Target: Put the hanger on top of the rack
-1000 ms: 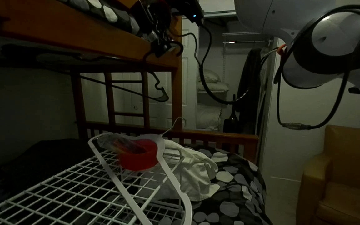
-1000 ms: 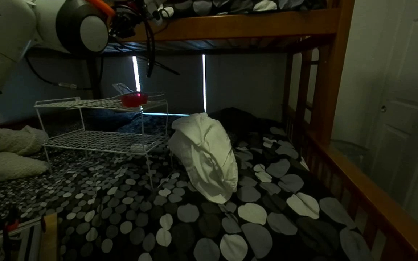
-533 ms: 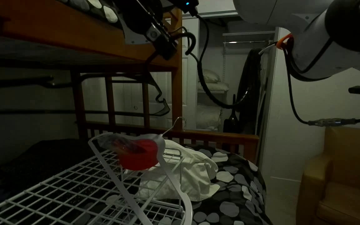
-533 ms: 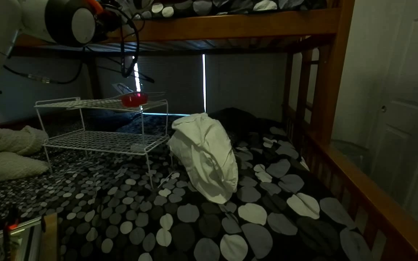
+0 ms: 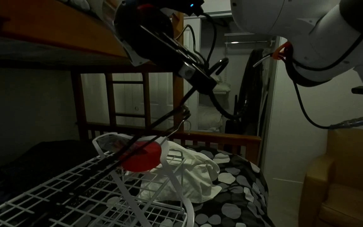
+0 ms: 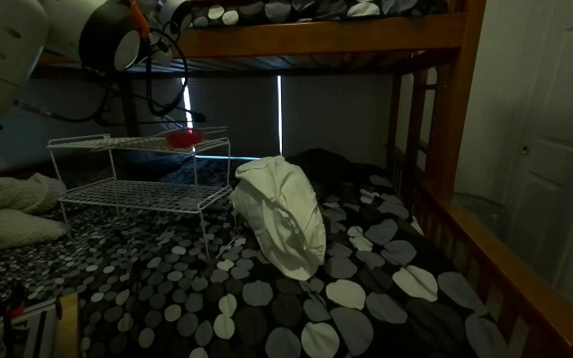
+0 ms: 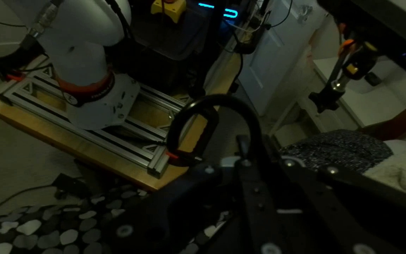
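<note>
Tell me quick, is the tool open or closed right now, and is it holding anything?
Tool: closed, holding the black hanger near its hook.

The rack [image 6: 137, 194] stands on the bed [image 6: 266, 323], a container [image 6: 184, 138] on its upper shelf [image 6: 127, 143].

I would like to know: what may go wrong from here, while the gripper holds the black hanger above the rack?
The gripper holds the black hanger only near its hook, so it may swing or twist. When lowered, it could tangle with the white hanger on top of the rack. It might also bump the red container there: in an exterior view, the black hanger crosses in front of it.
</note>
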### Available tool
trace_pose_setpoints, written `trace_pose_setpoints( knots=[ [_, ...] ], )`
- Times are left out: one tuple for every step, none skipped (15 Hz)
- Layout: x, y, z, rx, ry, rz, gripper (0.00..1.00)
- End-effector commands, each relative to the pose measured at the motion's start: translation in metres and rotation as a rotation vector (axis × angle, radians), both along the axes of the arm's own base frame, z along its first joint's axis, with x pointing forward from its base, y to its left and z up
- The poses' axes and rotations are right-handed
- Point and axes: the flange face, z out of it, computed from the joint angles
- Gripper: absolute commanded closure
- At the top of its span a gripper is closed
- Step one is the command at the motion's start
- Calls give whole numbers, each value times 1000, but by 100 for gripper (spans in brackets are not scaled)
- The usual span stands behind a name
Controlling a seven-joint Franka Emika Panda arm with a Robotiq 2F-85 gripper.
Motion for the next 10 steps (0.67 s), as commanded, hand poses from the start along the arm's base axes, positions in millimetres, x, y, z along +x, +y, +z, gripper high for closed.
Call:
trace_pose_setpoints(
  knots=[
    [-6,-6,-9,-97,-113,8,98],
    [-9,-6,-14,-106,-148,36,98],
    [-13,-5,-18,-111,-176,70,98],
    [-17,-5,-23,-116,-208,107,98],
    [-18,-5,-26,-124,-245,138,98],
    [-19,-6,-29,-136,-274,164,98],
    [-18,-7,-31,-145,-305,191,98],
    [-15,-8,-29,-153,-346,208,98],
    [-10,-10,-23,-153,-391,223,98],
    [-7,-12,-13,-153,-438,231,98]
  ],
)
